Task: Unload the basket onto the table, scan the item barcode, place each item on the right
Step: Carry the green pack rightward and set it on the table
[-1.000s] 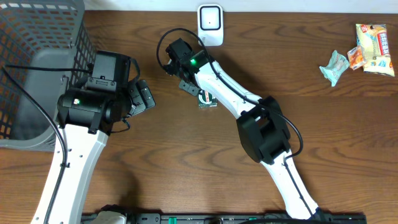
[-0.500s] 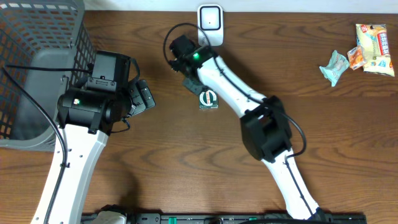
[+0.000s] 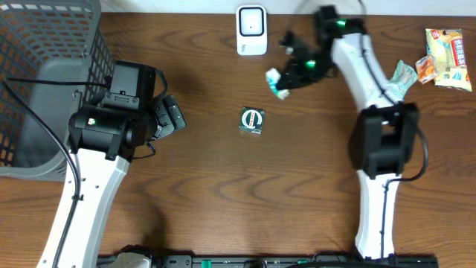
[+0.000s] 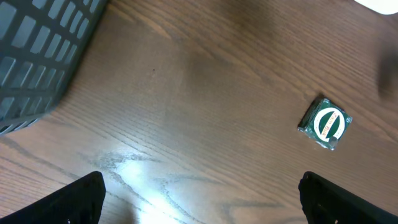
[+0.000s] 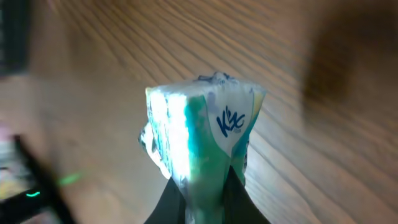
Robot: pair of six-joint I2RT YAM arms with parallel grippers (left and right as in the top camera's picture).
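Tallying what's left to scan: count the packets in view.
5: held packet in the right gripper; green packet mid-table; teal packet, orange packet, yellow packet far right. The basket may hide more.

A grey mesh basket (image 3: 74, 30) sits at the table's (image 3: 223, 201) left end, 3 snack packets (image 3: 446, 48) at its right.

- A wire basket (image 3: 44, 45) fills the table's (image 3: 223, 208) far-left corner, with the left arm (image 3: 111, 126) just beside it.
- The scanner (image 3: 251, 30) stands at the far edge, and a green packet (image 3: 252, 120) lies mid-table.
- Snack packets (image 3: 442, 56) crowd the far-right corner.
- Bare wood lies open between the arms.
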